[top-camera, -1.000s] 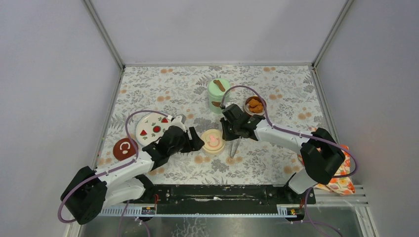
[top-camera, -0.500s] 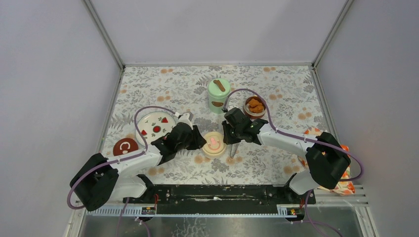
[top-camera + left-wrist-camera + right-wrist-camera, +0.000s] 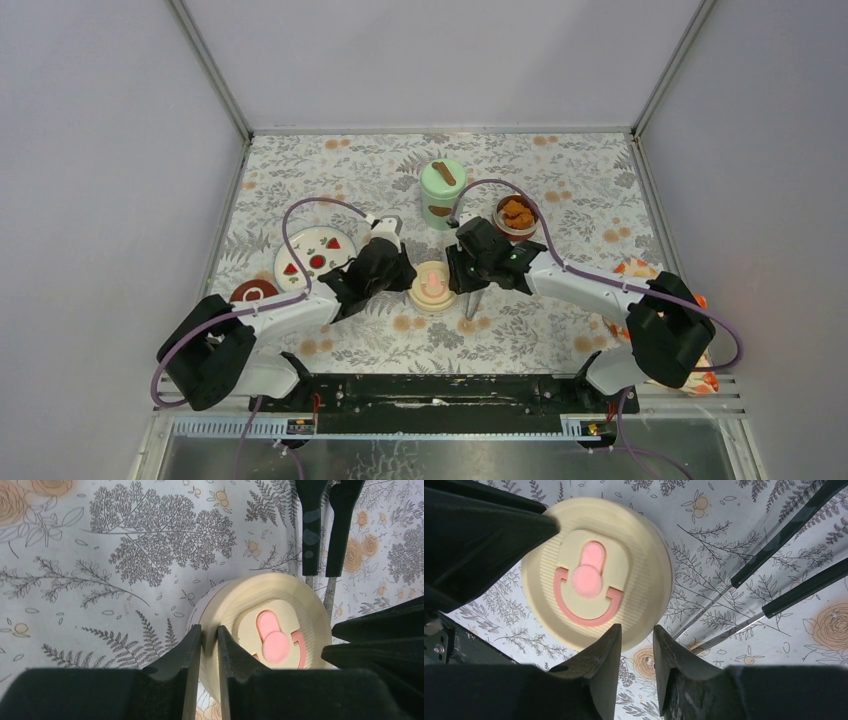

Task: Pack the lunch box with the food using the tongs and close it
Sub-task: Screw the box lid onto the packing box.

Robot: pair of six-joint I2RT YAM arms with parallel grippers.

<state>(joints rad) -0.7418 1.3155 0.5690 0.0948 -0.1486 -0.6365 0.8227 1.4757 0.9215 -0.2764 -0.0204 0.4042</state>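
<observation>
The cream-lidded bowl (image 3: pixel 432 287) on the worktop (image 3: pixel 350 170) is clamped at its left rim by the left claw (image 3: pixel 209 631), apparently to steady it for closing, while its right rim is straddled by the right claw (image 3: pixel 636 639), jaws slightly parted (grip cannot be told).

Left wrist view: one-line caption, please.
Left gripper closed on rim of round cream lid with pink tab; slim dark tongs beyond.

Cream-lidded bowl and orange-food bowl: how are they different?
The small round bowl with the cream lid is closed, hiding its inside; the small round brown bowl of orange fried chunks is open. The closed bowl sits farther forward; the open one stands behind it, beside the mint-green cylindrical jar. Both are small and round.
</observation>
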